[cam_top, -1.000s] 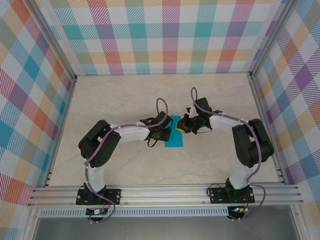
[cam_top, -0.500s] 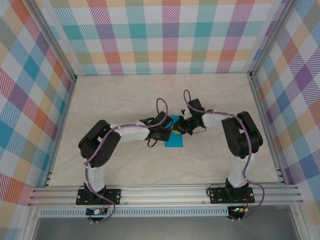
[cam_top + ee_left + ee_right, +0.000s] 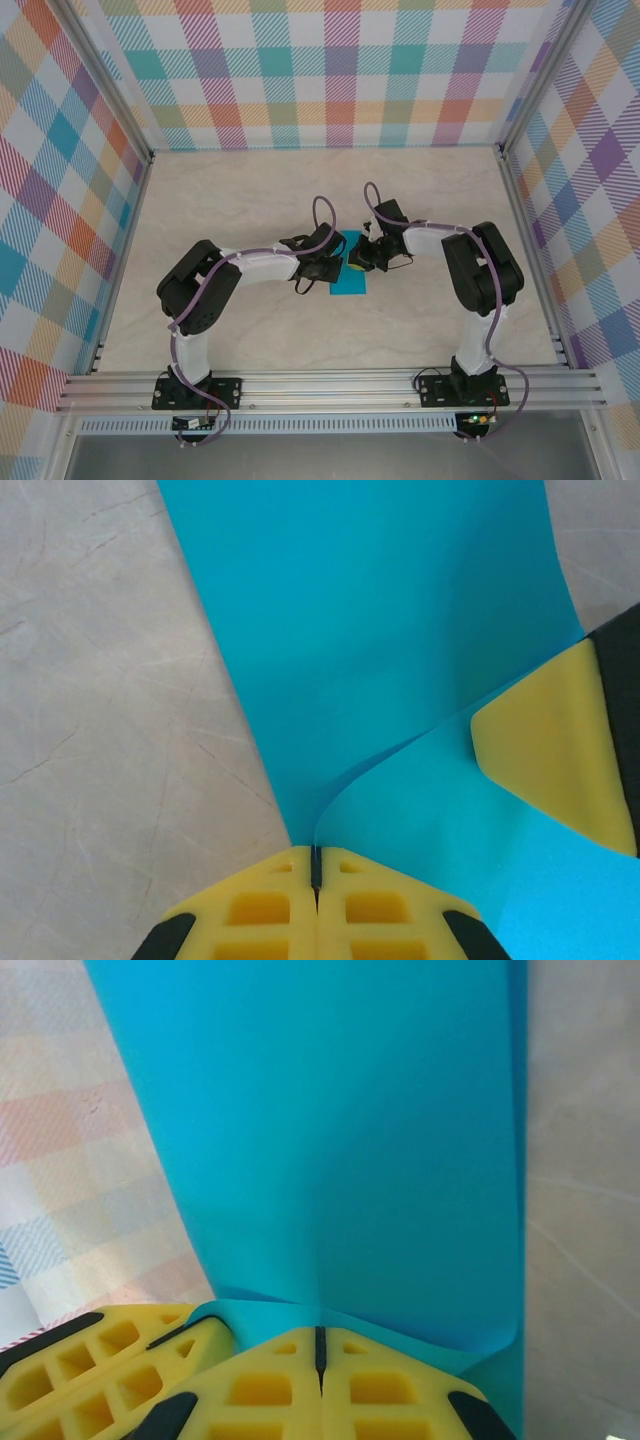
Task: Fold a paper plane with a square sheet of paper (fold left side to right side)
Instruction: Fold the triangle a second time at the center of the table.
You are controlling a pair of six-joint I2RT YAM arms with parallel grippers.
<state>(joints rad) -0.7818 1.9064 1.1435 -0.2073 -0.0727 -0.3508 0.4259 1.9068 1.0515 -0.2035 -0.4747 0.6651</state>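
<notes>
The left gripper (image 3: 316,865) has its yellow jaws pressed together, clamped on a raised edge of the square sheet of paper (image 3: 380,630). In the left wrist view the teal paper curls up off the table (image 3: 220,200) and runs straight into the seam between the jaws.

The right gripper (image 3: 320,1338) is likewise closed tight, pinching a small lifted ridge of the same sheet. The rest of the paper stretches flat away from it. The two grippers sit just beside each other, each one's yellow tip edging into the other's wrist view.

From above, the sheet lies in the middle of the table, well apart from every edge. It shows as a narrow teal shape whose long axis runs from the near edge toward the far edge. The left gripper meets it from the left side. The right gripper meets it from the right, slightly farther from the near edge.

The fold probably turns on the left gripper. It holds the side that must travel across, and the right gripper stands on the side where that flap should land.
</notes>
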